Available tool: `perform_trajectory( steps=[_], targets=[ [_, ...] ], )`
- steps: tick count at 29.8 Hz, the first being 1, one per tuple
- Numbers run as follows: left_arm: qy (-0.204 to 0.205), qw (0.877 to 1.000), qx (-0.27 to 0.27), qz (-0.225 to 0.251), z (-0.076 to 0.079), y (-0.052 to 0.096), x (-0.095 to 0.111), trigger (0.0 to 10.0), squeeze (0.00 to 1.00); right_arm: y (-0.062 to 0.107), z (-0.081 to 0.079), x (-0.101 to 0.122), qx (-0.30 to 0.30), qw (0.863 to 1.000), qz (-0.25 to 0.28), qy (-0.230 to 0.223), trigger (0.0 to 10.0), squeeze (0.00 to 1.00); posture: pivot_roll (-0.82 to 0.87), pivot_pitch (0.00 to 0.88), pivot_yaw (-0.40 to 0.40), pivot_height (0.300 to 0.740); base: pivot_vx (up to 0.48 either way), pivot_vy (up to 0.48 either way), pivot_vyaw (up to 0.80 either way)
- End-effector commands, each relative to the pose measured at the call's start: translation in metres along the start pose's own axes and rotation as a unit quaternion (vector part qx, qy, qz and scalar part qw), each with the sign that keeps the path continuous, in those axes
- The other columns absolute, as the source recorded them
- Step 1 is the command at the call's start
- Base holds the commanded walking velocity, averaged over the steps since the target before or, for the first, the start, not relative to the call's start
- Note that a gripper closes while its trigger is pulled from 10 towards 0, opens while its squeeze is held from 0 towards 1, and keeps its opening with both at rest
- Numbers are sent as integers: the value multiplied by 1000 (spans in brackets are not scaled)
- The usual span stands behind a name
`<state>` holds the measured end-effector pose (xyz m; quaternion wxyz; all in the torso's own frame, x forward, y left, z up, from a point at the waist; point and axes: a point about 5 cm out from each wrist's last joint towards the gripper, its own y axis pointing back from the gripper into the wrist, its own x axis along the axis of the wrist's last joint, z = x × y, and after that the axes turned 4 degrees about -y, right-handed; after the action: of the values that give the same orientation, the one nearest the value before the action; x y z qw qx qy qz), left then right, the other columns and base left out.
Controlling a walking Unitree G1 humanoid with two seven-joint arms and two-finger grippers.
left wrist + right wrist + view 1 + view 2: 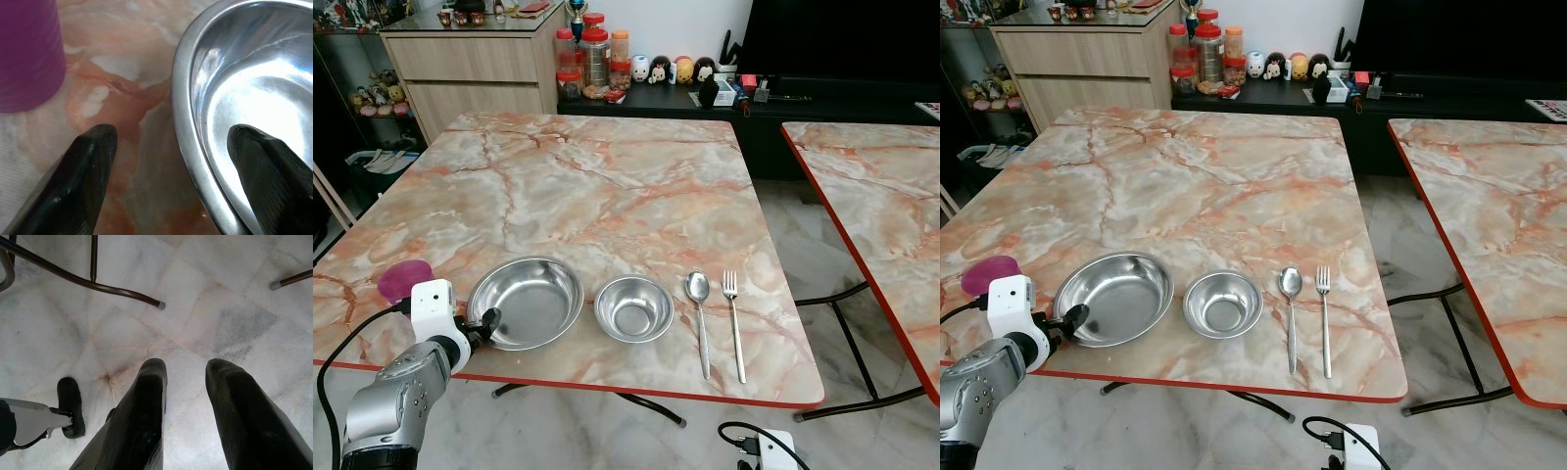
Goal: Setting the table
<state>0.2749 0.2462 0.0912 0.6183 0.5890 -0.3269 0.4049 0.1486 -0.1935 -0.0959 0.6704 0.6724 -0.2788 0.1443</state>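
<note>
Four steel pieces sit in a row along the near edge of the marble table [607, 186]: a wide plate [526, 302], a smaller bowl [633, 307] just beside it, then a spoon [698, 313] and a fork [733, 323] lying parallel, handles toward the robot. A purple cup [403, 280] stands near the plate on its outer side, apart from it.

From where I stand, the left gripper [171, 142] is at the plate's near-left rim, its two black fingers spread apart and straddling the rim: one fingertip over the shiny inside, the other over the bare marble between plate and cup. Nothing is pinched between them.

Lower down, the right gripper [183, 372] hangs beside the table, pointing at the pale tiled floor [220, 318], its fingers parted with nothing in them; a curved table leg [88, 281] crosses the tiles beyond.
</note>
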Motion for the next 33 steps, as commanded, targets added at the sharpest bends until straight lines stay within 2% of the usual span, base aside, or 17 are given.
perform_trajectory(
  steps=[1, 23, 33],
  targets=[
    [0, 1000, -1, -6, -1, 0, -1, 0, 0, 0, 0, -1, 1, 1000, -3, -4, 10000, 0, 54, 0, -7, 725, 0, 0, 0],
    [3, 1000, 13, 1, -8, 3, 4, 0, 0, 0, -2, -1, 3, 1000, -5, -4, 10000, 0, 60, 0, -9, 725, 0, 0, 0],
    [30, 999, 11, 11, -6, 3, 5, 0, 0, 0, -2, 0, 4, 1000, -2, -6, 10000, 0, 61, 0, -9, 725, 0, 0, 0]
  ],
)
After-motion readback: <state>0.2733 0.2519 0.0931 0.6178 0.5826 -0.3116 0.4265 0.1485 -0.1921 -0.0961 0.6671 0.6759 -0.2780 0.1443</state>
